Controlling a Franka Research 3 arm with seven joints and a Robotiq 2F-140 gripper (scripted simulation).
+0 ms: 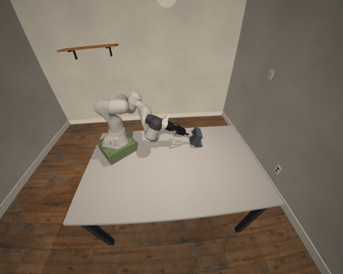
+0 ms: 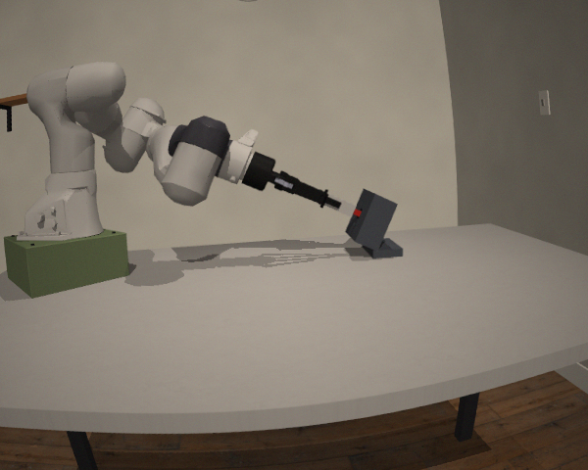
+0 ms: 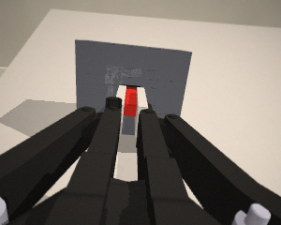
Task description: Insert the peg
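Note:
The sloped dark grey panel (image 2: 371,220) stands on the table, also seen in the top view (image 1: 196,137) and filling the upper middle of the wrist view (image 3: 133,77). My gripper (image 2: 333,202) is shut on the peg (image 3: 129,109), a red rod between my white fingertips. The peg's tip (image 2: 357,212) is at the hole in the panel's face and partly inside it; a short red length still shows outside. In the wrist view the peg runs straight between my fingers into the hole. My fingertips are a short way from the panel.
The arm's green base block (image 2: 66,261) stands at the table's far left. The panel rests on a small grey foot (image 2: 385,248). A wooden shelf (image 1: 87,47) hangs on the back wall.

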